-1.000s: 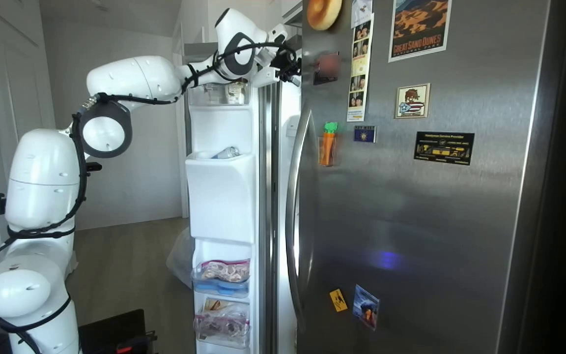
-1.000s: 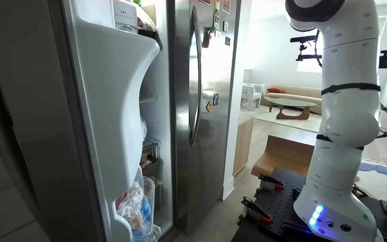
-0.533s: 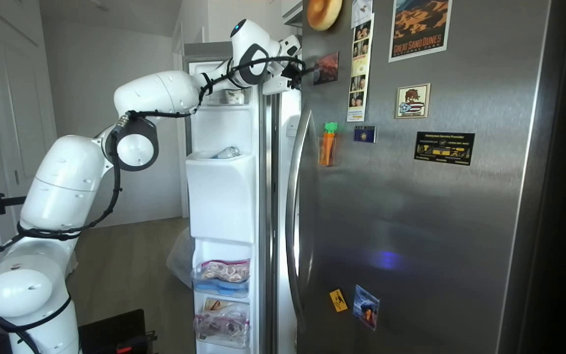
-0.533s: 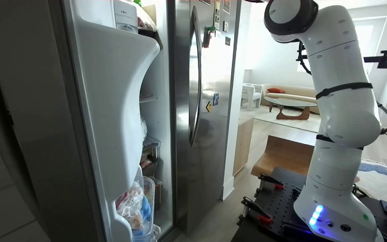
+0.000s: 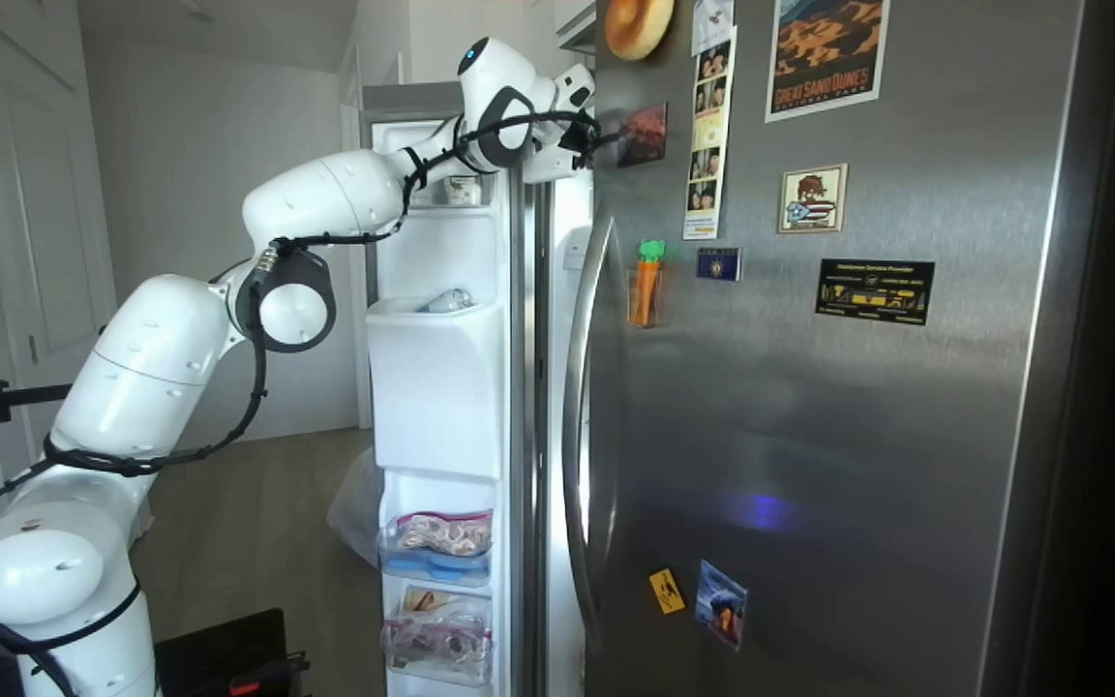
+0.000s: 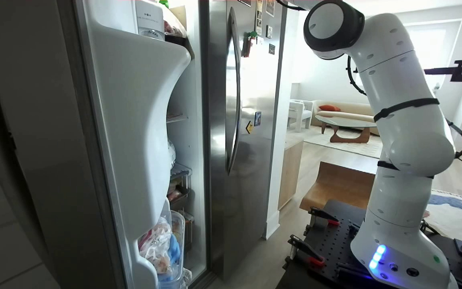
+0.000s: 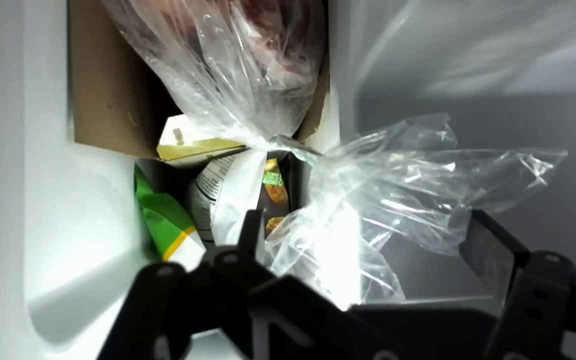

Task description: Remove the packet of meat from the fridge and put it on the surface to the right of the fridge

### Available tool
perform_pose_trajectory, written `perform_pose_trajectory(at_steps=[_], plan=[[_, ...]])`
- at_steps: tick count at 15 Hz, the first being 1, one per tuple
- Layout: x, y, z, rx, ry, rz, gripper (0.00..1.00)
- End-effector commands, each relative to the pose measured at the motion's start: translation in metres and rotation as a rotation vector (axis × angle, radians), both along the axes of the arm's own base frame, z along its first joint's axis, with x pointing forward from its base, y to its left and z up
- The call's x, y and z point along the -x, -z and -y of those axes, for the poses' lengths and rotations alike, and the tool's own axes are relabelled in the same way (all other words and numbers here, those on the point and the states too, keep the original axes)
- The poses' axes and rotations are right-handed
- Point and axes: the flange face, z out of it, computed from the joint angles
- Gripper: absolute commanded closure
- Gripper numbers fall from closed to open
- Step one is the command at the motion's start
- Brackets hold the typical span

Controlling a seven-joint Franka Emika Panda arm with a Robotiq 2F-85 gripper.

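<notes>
A green package [image 7: 165, 212] lies near cardboard [image 7: 108, 90]; a red cushion [image 6: 329, 108] sits on a sofa [image 6: 355, 107].

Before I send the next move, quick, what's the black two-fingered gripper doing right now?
Black two-fingered gripper: open, not clamped on the clear, tied plastic bag of reddish meat.

- The packet of meat [image 7: 263, 85]: clear bag, pinkish-red inside, cinched at the neck, loose end fanned right in the wrist view; high in the fridge [image 5: 809, 416], left side.
- The fridge: stainless steel, left door [image 5: 436, 397] open, right door [image 6: 251, 176] closed.

claw [image 7: 368, 230]: jaws apart | packet of meat [image 7: 253, 65]: cinched, plastic tail [image 7: 393, 175] partly between jaws
</notes>
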Motion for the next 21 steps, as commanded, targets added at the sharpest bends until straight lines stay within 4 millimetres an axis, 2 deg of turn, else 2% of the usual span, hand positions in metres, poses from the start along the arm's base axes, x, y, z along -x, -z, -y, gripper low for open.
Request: perform_pose_trajectory(at_steps=[1,7,8,9,10,11,19,21], plan=[[-0.003,0.000,0.004,-0.008,-0.028,0.000,0.00],[-0.012,0.014,0.005,-0.014,-0.029,-0.052,0.00],[-0.013,0.015,0.005,-0.007,-0.028,-0.052,0.03],[-0.014,0.016,0.005,0.002,-0.028,-0.048,0.27],[-0.015,0.017,0.004,0.004,-0.022,-0.042,0.27],[-0.015,0.017,0.004,0.002,-0.017,-0.038,0.32],[-0.014,0.014,0.004,-0.004,-0.008,-0.031,0.95],[-0.013,0.014,0.004,-0.001,-0.003,-0.029,1.00]])
